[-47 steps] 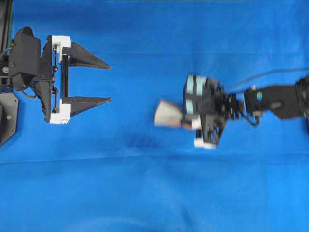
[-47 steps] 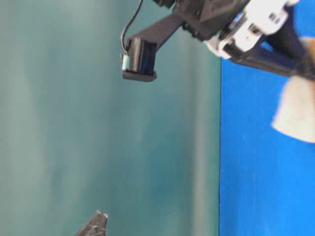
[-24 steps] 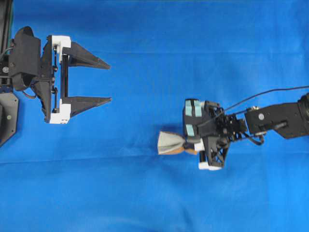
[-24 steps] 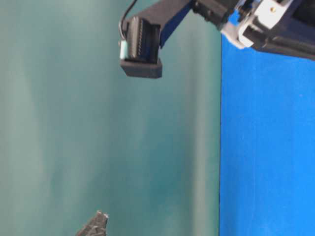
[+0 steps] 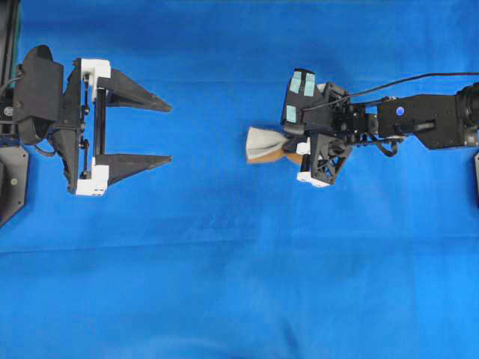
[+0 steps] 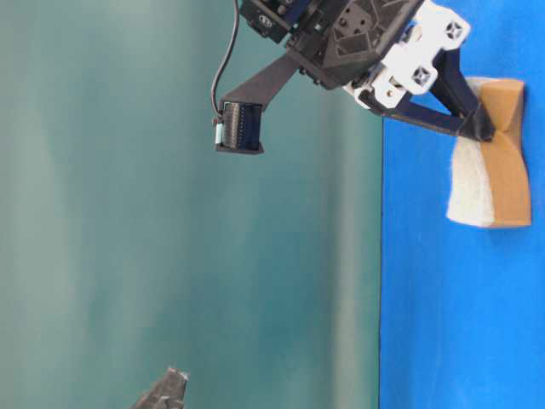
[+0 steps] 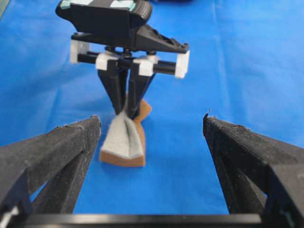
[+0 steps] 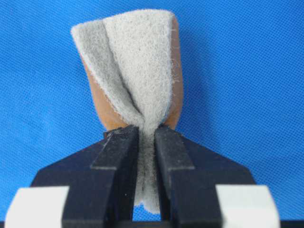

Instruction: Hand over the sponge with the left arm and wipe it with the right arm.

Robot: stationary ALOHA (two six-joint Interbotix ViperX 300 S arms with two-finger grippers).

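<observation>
Now R hand pinching sponge (squashed at middle) over blue cloth; L hand wide, holding nothing.

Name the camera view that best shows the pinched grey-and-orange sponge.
Right wrist view: the grey-and-orange sponge fills the frame, its folded pad squeezed between the fingers. Overhead and left wrist views show it small; table-level shows its side.

Overhead looks down, table-level sideways, wrist views close
</observation>
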